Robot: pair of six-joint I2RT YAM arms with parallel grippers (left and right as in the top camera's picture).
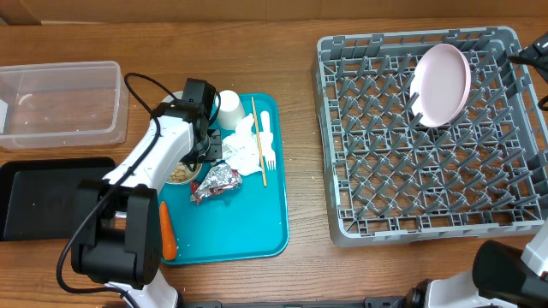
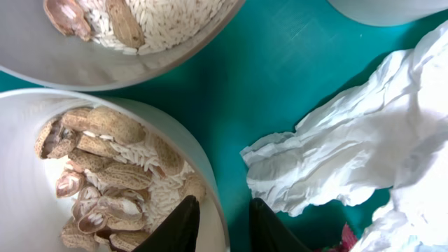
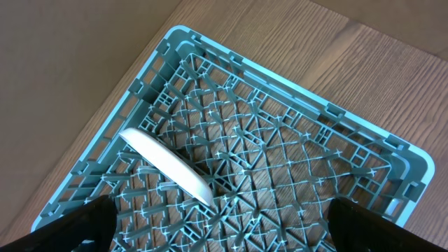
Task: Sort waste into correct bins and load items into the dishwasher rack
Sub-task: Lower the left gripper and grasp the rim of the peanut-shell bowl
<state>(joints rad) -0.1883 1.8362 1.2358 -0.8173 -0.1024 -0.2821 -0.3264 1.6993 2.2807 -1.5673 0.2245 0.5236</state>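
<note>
Closest to the lens, the left claw (image 2: pixel 222 207) has its 2 black fingers (image 2: pixel 178 225) parted only narrowly, 1 inside the near bowl (image 2: pixel 24 182) and 1 outside, astride its rim. A strip of teal shows between the outer finger and the rim, so nothing is pinched

The grey rack (image 1: pixel 411 184) fills the right half of the table. The right claw (image 3: pixel 224 225) hangs above it, fingers spread wide and empty. The teal tray (image 1: pixel 240 227) lies left of the rack, apart from it. Further left sit the clear tub (image 1: pixel 68 107) at the back and the black tray (image 1: pixel 34 201) in front of it. The pink-white plate (image 1: pixel 441 84) stands on edge among the pegs toward the rack's back, right of its middle

On the teal tray, the near bowl holds pale nuts (image 2: pixel 105 164) and white crumbs. The far bowl (image 2: pixel 63 66), just beside it, holds the same. The napkin (image 1: pixel 242 147) lies crumpled right of the bowls, near the left claw. The cup (image 1: pixel 229 107) stands at the tray's back edge. The foil wrapper (image 1: pixel 214 182) lies in front of the napkin, touching it. The white fork (image 1: pixel 266 137) and the thin stick (image 1: pixel 258 141) lie side by side along the napkin's right side. The carrot (image 1: pixel 168 231) lies at the tray's left edge
</note>
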